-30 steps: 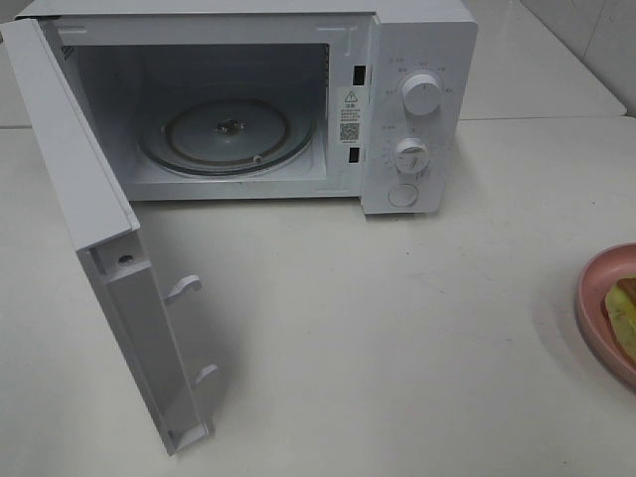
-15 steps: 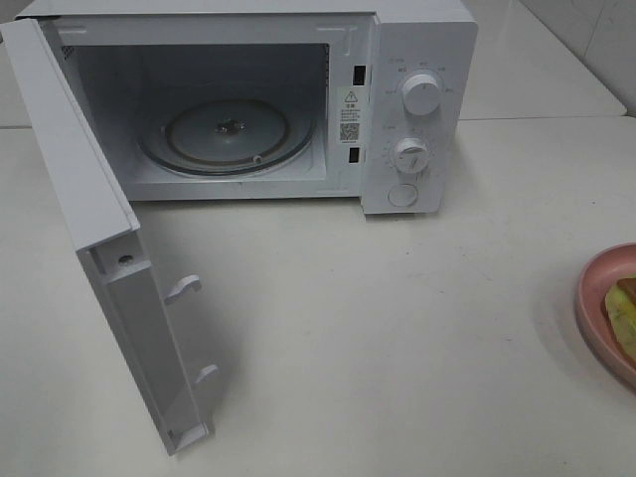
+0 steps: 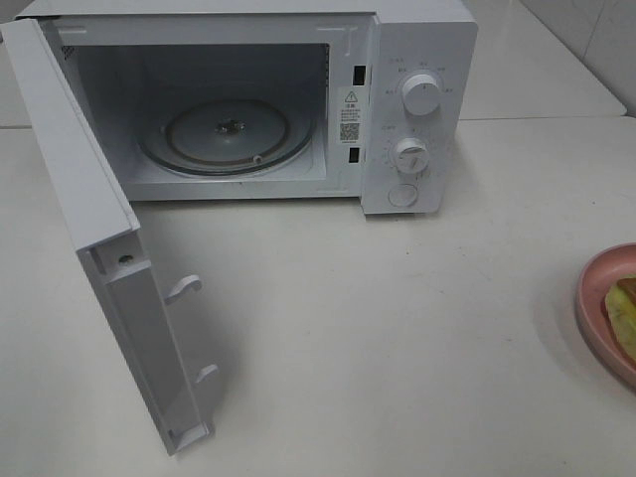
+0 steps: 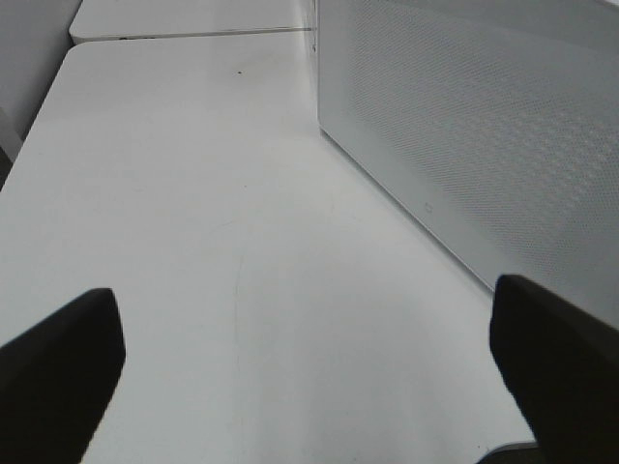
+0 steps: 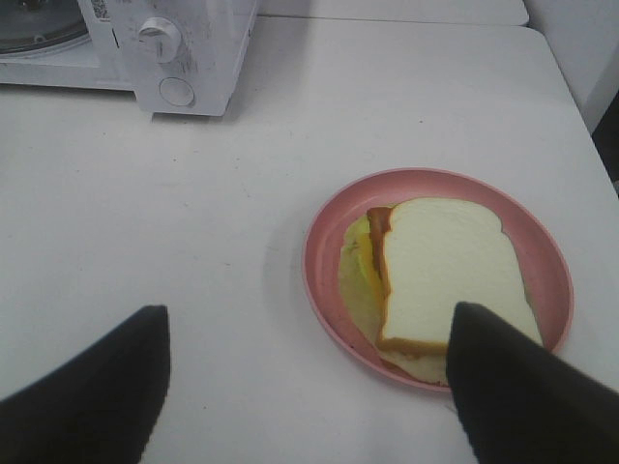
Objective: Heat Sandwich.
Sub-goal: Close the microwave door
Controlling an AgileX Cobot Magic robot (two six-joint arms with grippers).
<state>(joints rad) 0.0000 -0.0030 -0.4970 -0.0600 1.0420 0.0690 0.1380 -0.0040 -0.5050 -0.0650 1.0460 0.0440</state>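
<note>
Right pincer hangs over the table, jaws spread wide, holding nothing. Sandwich lies flat on pink plate, just beyond the pincer and toward its one finger, which overlaps the plate's near rim in the wrist view; not touching as far as I can tell. Left pincer also wide open, empty, beside the microwave door. Farther back, microwave stands open, glass turntable bare, 2 knobs on panel.

Bright, even light; soft shadows.
</note>
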